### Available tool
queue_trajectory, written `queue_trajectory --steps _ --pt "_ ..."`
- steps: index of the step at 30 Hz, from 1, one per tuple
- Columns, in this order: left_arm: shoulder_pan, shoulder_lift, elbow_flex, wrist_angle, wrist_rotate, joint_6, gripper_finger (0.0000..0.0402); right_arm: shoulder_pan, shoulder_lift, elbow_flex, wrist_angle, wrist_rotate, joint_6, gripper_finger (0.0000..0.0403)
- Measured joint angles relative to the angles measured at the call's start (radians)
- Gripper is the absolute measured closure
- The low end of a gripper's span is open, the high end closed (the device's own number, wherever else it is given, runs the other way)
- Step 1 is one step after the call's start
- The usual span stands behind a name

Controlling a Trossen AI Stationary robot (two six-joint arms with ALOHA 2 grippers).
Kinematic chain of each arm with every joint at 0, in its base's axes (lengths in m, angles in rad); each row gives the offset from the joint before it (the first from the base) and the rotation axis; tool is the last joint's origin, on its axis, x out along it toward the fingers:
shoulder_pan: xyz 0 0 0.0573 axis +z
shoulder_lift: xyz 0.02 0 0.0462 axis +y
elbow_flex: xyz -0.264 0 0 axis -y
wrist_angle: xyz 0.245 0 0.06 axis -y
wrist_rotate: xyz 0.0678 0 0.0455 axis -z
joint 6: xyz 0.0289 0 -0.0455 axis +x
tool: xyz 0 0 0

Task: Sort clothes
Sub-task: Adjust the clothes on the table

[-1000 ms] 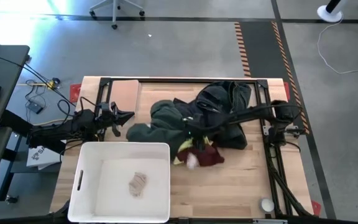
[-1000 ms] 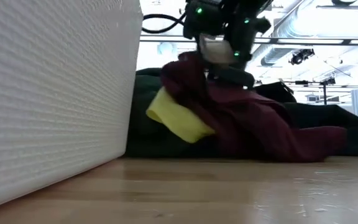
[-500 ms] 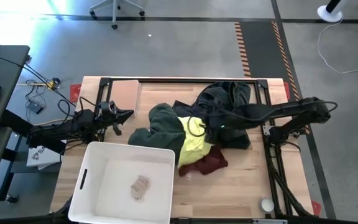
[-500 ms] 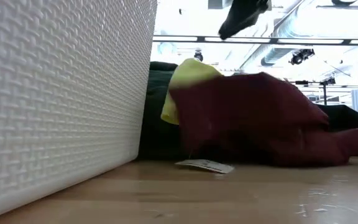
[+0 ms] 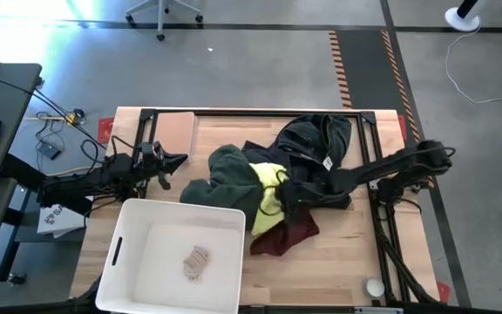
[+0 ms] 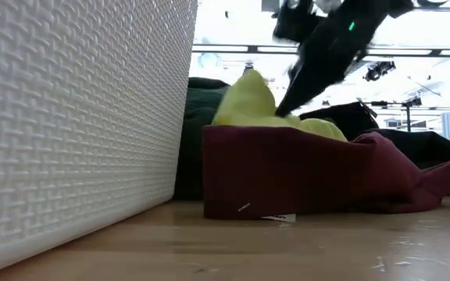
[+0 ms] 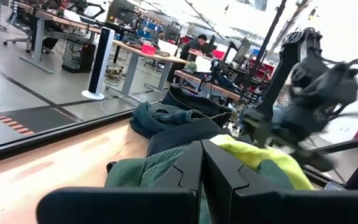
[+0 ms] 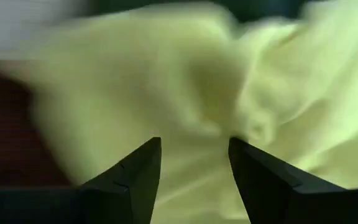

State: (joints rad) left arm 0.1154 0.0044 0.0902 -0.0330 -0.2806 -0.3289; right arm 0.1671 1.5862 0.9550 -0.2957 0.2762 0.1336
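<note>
Right gripper (image 5: 288,194) is down at the pile mid-desk, fingers (image 8: 132,177) parted with nothing between them, aimed straight at the yellow garment (image 5: 271,187). The yellow garment sits on the maroon garment (image 5: 286,235), with the dark green garment (image 5: 229,174) just to its left and the dark denim/black heap (image 5: 316,139) on the far right side. The white bin (image 5: 177,222) is at the near left of the desk, touching or nearly touching the pile's edge; one small patterned sock (image 5: 195,260) lies inside. Left gripper (image 5: 174,161) is parked left of the pile, fingers (image 7: 197,168) pressed together, holding nothing. Looks like the step is picking the yellow piece. Suggest: drive the fingers into a raised fold, not flat cloth, and close on yellow only, since the maroon is directly under and will likely ride along if the bite goes deep. Lift straight up until the hem clears the pile, then carry. Watch for the green sleeve snagging on the left side. The low view shows yellow bunched high above the maroon, so a shallow top pinch should be enough.
</note>
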Motion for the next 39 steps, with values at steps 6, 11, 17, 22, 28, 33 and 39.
queue_trajectory --steps 6,11,17,22,28,33,39 --pt "0.0 0.0 0.0 0.0 -0.015 0.0 0.0397 -0.083 0.147 0.049 0.091 -0.075 -0.138 0.0255" --pt "0.0 0.0 0.0 0.0 -0.017 0.0 0.0397 -0.136 0.171 0.208 0.005 0.017 -0.267 0.0385" --pt "0.0 0.0 0.0 0.0 -0.012 0.0 0.0397 -0.224 0.139 0.486 -0.007 0.058 -0.441 0.0395" --pt "0.0 0.0 0.0 0.0 -0.01 0.0 0.0397 -0.312 0.147 0.681 0.048 -0.01 -0.525 0.0396" --pt "0.0 0.0 0.0 0.0 -0.01 0.008 0.0397 -0.451 0.182 0.692 0.182 -0.235 -0.469 0.0397" --pt "0.0 0.0 0.0 0.0 -0.01 0.009 0.0397 -0.517 0.313 0.666 0.134 -0.289 -0.376 0.0396" --pt "0.0 0.0 0.0 0.0 -0.01 0.009 0.0397 -0.546 0.424 0.665 0.008 -0.295 -0.355 0.0353"
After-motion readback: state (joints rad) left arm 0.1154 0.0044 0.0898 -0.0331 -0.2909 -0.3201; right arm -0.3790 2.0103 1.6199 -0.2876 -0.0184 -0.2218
